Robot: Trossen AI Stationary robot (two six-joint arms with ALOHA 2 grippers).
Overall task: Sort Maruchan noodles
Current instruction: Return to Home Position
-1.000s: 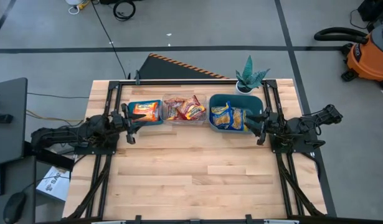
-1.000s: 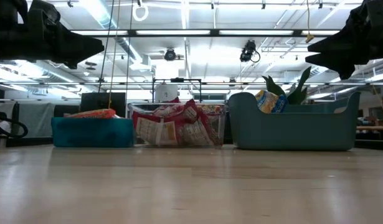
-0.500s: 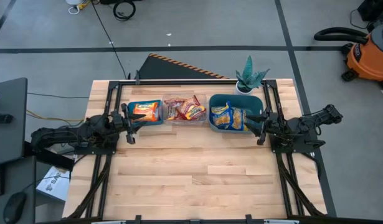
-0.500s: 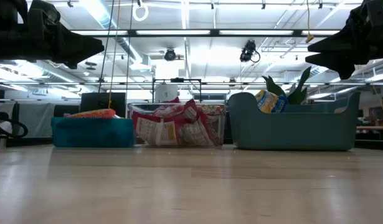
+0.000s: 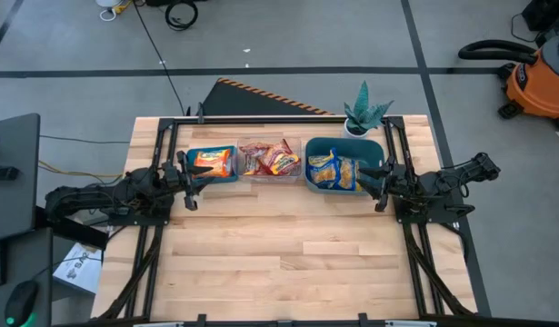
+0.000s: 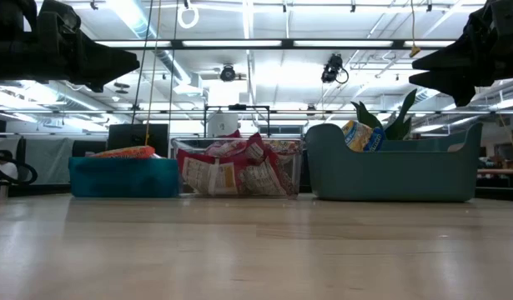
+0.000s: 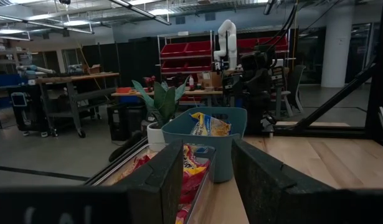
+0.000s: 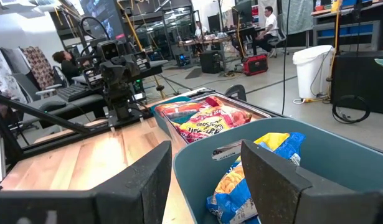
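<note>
Along the table's (image 5: 288, 245) far edge, you find orange Maruchan packs (image 5: 212, 162) in the small teal bin (image 5: 211, 178), red packs (image 5: 272, 159) in the clear bin (image 5: 245, 143) and yellow-and-blue packs (image 5: 332, 171) in the large teal bin (image 5: 372, 146). The left gripper (image 5: 188, 185) and right gripper (image 5: 380, 187) hang raised at the row's ends, fingers parted, holding nothing.

In teal bin (image 6: 389, 171), yellow-and-blue packets (image 5: 332, 171); in clear bin (image 6: 296, 167), red-orange packets (image 5: 270, 160), one maybe silvery-white; in smaller teal-blue bin (image 6: 123, 177), orange packet (image 5: 212, 162). Pale wood-grain tabletop (image 5: 288, 245), dark fingers (image 7: 160, 180).
</note>
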